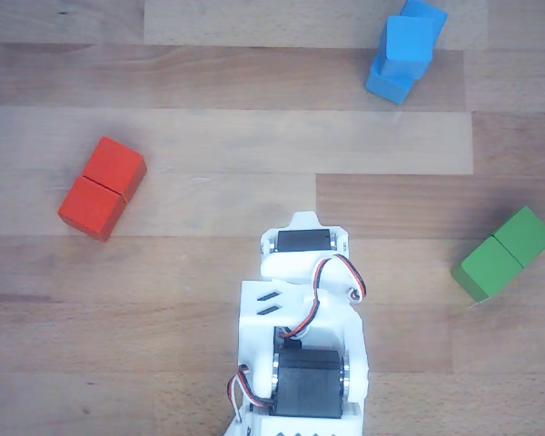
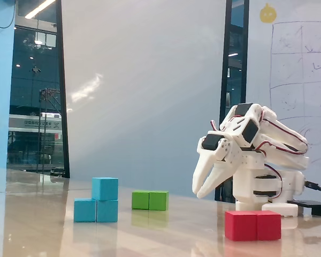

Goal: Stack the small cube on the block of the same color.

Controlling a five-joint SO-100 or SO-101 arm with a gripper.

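The small blue cube sits on top of two blue cubes side by side, over their right half in the fixed view. In the other view the cube lies across the middle of the pair at the top right. My gripper hangs fingertips down, well to the right of the blue stack, above the table and behind the red cubes. Its fingers meet at the tips and hold nothing. In the other view the folded arm covers the fingers.
Two red cubes side by side lie left of the arm in the other view and in front of the gripper in the fixed view. Two green cubes side by side lie at the right, behind the blue stack in the fixed view.
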